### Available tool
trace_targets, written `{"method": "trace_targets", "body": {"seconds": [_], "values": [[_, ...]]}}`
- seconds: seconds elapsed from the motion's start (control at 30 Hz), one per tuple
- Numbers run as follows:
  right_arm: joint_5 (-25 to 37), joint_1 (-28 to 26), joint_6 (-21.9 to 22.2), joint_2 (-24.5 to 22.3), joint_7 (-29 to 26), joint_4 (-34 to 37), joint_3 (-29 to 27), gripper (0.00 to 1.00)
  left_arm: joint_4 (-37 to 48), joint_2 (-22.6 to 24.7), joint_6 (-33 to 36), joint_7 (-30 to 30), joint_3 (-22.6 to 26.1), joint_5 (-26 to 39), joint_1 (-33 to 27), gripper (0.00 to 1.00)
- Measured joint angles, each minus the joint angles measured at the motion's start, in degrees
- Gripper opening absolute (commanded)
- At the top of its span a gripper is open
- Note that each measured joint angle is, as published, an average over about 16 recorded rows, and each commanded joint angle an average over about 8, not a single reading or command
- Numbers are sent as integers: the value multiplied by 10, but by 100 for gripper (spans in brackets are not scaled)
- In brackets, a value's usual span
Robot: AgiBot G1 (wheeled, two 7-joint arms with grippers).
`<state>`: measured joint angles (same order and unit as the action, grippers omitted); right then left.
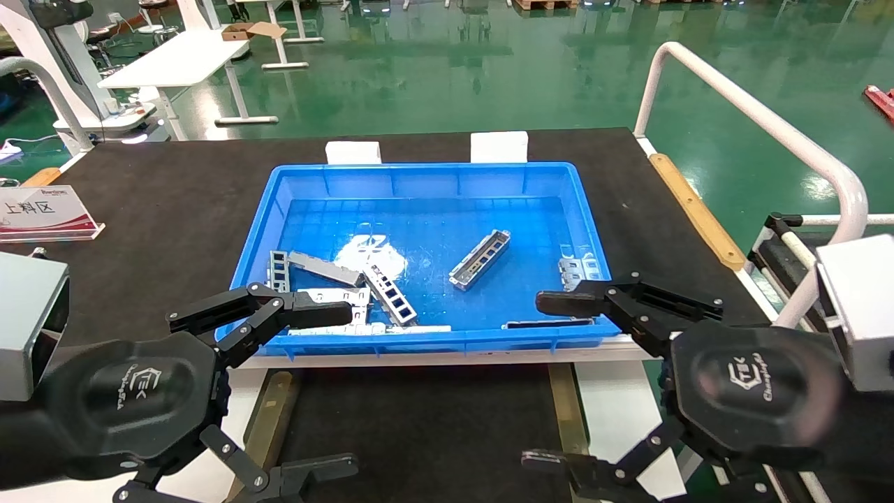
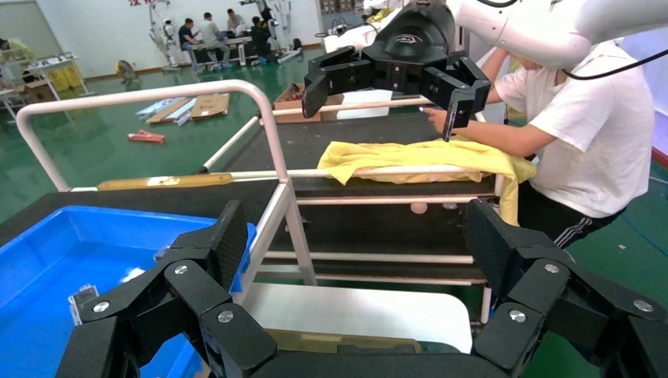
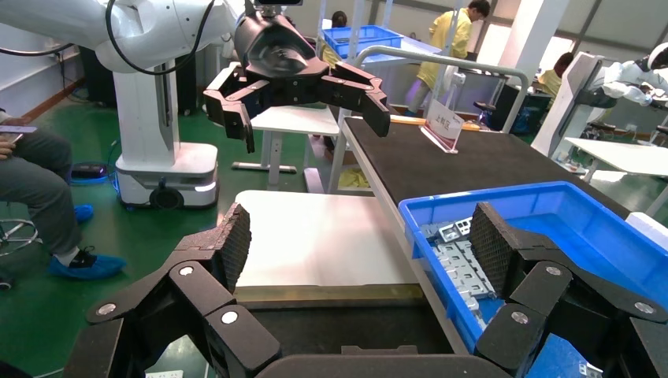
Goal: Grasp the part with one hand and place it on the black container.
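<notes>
The part [image 1: 480, 259], a narrow silver channel bracket, lies slantwise in the middle of the blue crate [image 1: 433, 175]. The black container [image 1: 419, 433] is the flat black surface in front of the crate, between two brass strips [image 1: 269, 419]. My left gripper [image 1: 328, 391] is open and empty over the container's left side, by the crate's front left corner. My right gripper [image 1: 552, 381] is open and empty over the container's right side. The left wrist view shows open jaws [image 2: 358, 244] with nothing between them. The right wrist view shows the same [image 3: 358, 244], beside the crate [image 3: 551, 205].
Flat silver plates with square holes [image 1: 349, 286] lie in the crate's front left, and more lie at its right [image 1: 580, 269]. A white tube rail [image 1: 768, 126] stands on the right. A sign [image 1: 42, 213] stands on the table mat at left. A person [image 2: 583, 118] leans on a nearby table.
</notes>
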<state>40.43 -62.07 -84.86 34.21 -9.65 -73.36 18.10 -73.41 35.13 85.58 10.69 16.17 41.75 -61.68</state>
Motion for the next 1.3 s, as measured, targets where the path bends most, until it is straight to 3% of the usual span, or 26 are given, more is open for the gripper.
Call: {"method": "trace_targets", "body": {"seconds": [1.3], "values": [[0,0,0,0,0,0,0,100,0,0,0,0,0,1,0,100]]}}
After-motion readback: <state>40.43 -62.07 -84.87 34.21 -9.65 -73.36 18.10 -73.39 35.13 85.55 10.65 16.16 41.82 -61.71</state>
